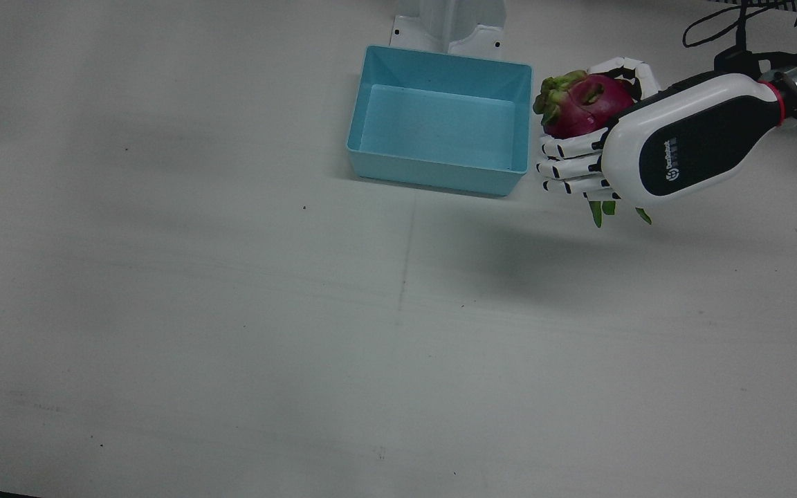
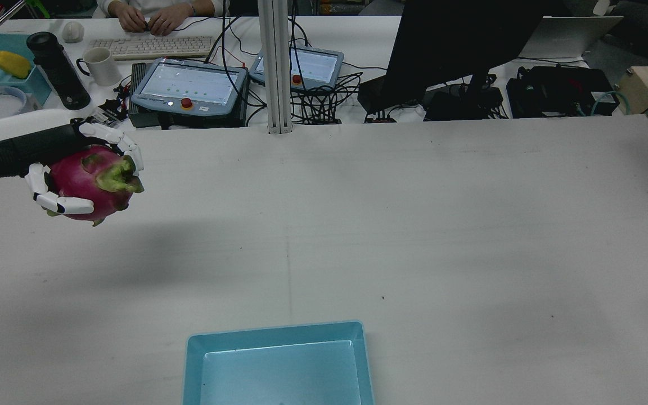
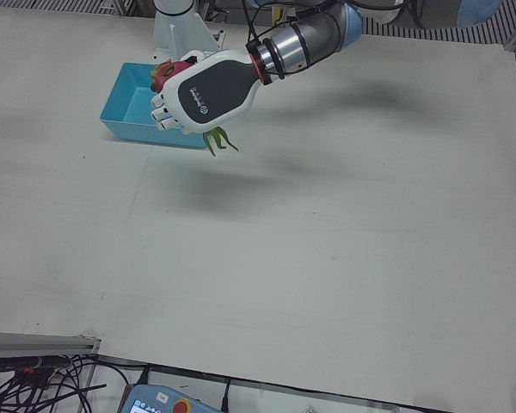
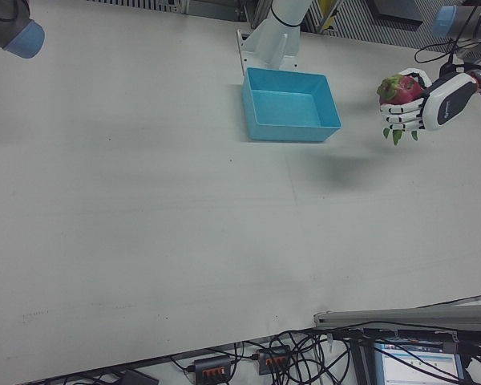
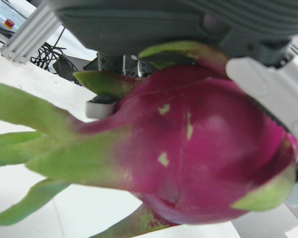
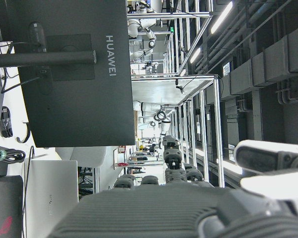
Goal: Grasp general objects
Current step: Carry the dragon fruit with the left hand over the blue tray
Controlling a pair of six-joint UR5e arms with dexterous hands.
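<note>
Wrapping most of its load, the left hand point(image 1: 647, 149), a glossy white-and-black shell with jointed white fingers point(image 2: 57, 202), hides the underside of the magenta dragon fruit with green leafy scales point(image 1: 582, 104); only the fruit's top and a few green tips below the palm show in the front view. Those fingers are curled tight around the fruit, which hangs in the air above the table, just beside the rectangular light-blue plastic bin point(image 1: 440, 69) but not over it. The fruit's skin looks smooth and waxy in the left hand view, its scales soft and pointed. Of the right hand, only its own camera shows a grey ribbed edge, and I cannot tell how its fingers stand. The matte off-white table point(image 1: 232, 332) is faintly scuffed; behind it sit pendants, cables, a keyboard and a dark monitor point(image 2: 459, 39).
</note>
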